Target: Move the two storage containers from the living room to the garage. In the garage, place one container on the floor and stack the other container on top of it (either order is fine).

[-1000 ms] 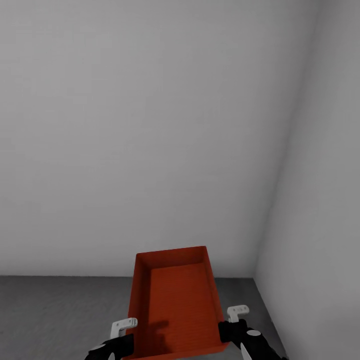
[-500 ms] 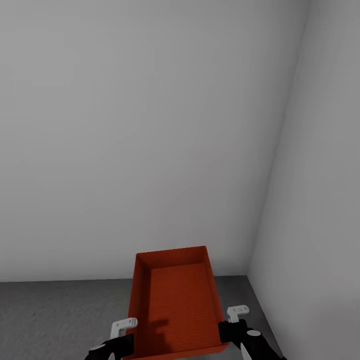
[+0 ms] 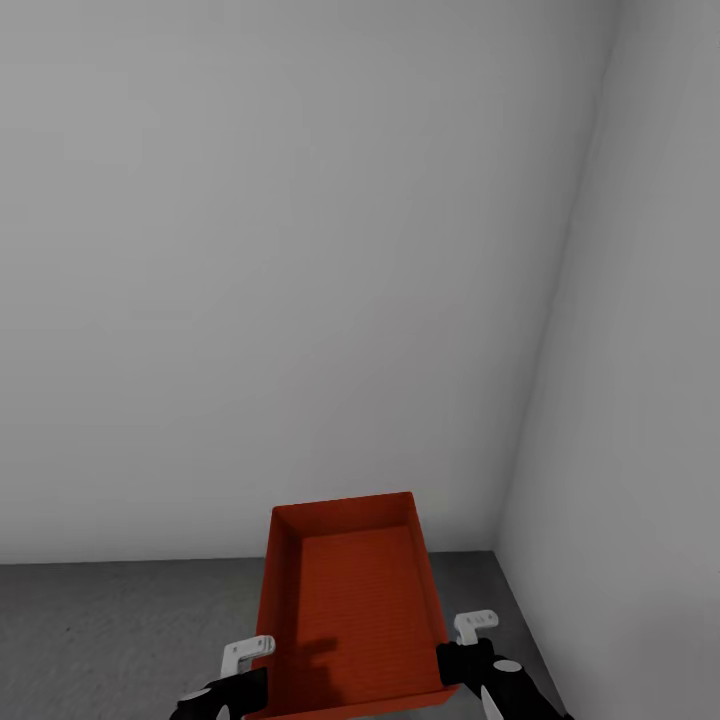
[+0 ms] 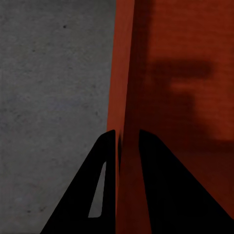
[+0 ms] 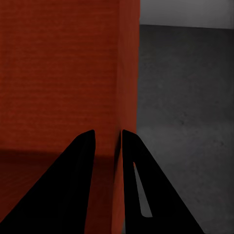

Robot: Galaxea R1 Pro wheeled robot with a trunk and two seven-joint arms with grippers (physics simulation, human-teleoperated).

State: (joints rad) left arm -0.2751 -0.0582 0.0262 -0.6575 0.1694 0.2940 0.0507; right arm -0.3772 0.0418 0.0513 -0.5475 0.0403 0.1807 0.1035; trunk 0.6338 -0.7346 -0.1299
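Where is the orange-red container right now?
In the head view the storage container sits low and centre, held by its side walls between the left gripper and right gripper, above the grey floor.

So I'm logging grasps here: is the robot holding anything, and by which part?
Yes: one orange-red storage container, held by its two long side walls. The left pincer straddles the left wall and the right pincer the right wall, above the grey floor.
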